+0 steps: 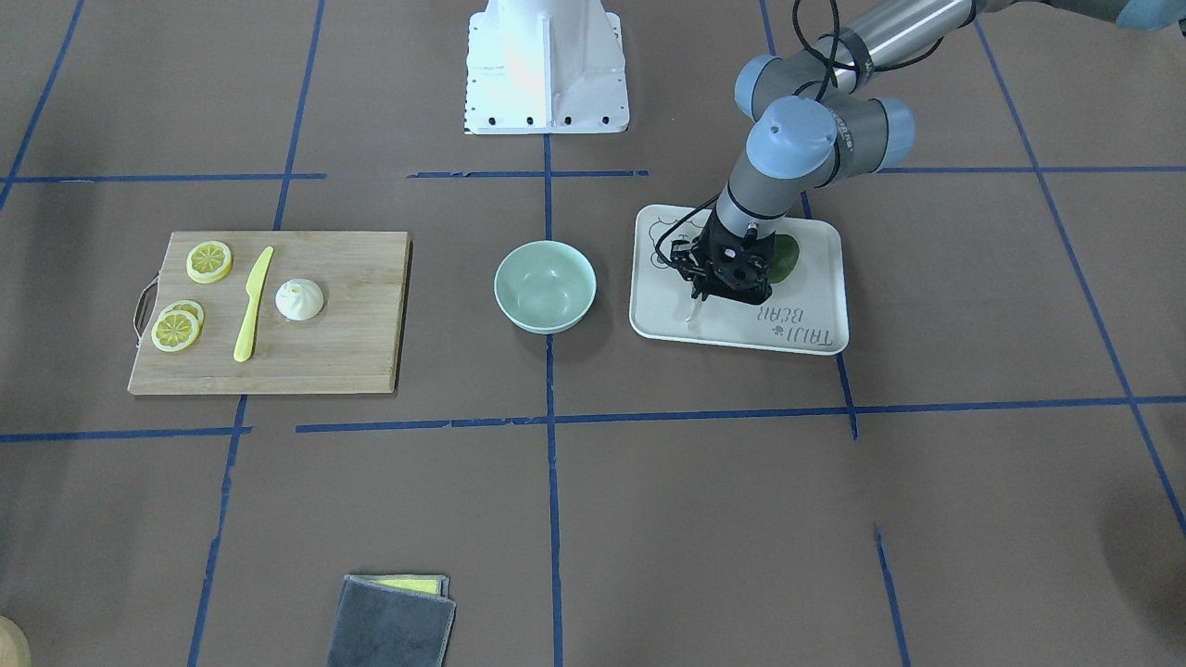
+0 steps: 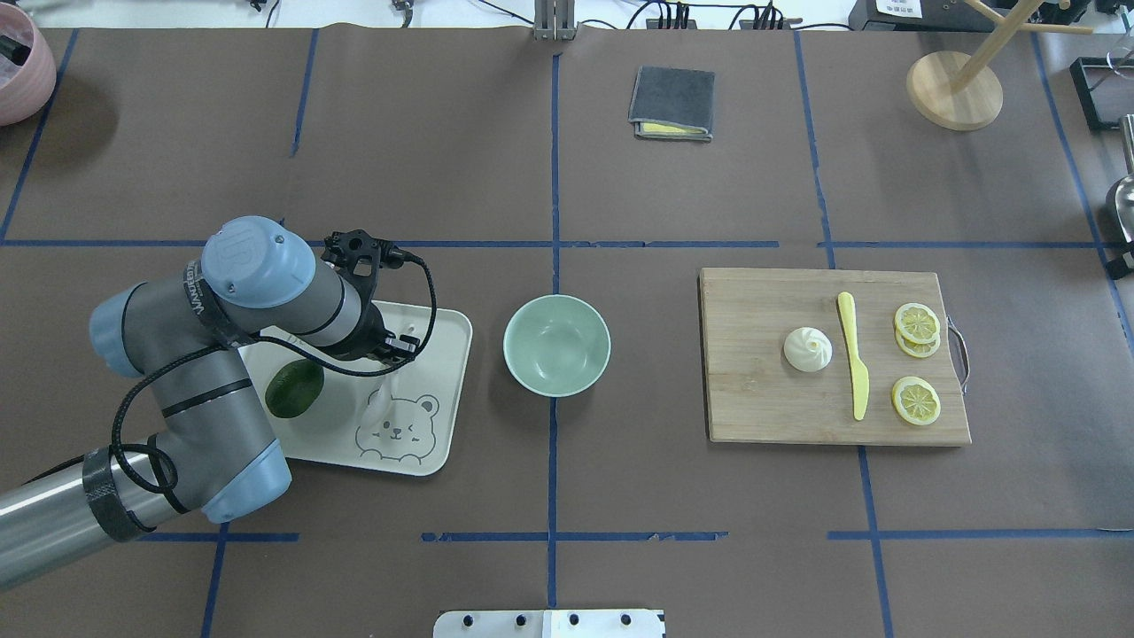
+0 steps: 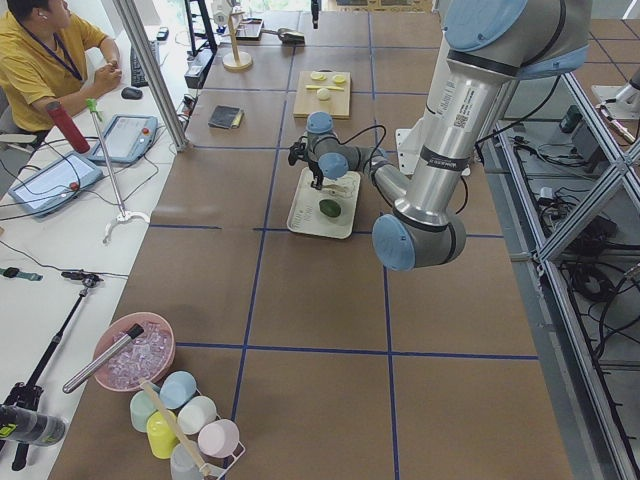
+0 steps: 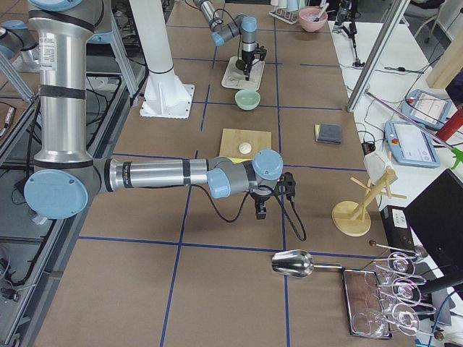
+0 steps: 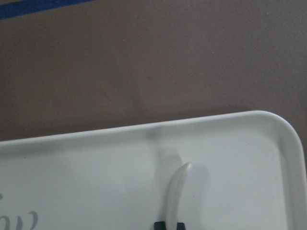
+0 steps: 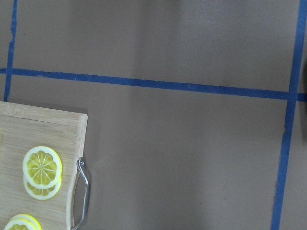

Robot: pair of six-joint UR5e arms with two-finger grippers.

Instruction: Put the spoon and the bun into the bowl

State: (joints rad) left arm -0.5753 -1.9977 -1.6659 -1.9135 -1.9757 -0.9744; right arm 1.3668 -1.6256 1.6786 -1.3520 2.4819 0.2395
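Note:
My left gripper [image 2: 391,353] is over the white bear tray [image 2: 446,353], shut on the cream spoon [image 5: 178,191]. The spoon hangs from its fingertips just above the tray floor and also shows in the front view [image 1: 691,313]. The mint-green bowl [image 2: 556,344] stands empty in the middle of the table, right of the tray. The white bun [image 2: 807,349] sits on the wooden cutting board [image 2: 753,399], far from both grippers. My right gripper [image 4: 260,211] hovers over bare table beyond the board's handle end; it shows only in the right side view, and it is open.
A yellow plastic knife [image 2: 853,354] and lemon slices [image 2: 916,323] lie on the board beside the bun. A dark green avocado [image 2: 294,388] lies on the tray under my left arm. A folded grey cloth [image 2: 671,104] lies at the far side.

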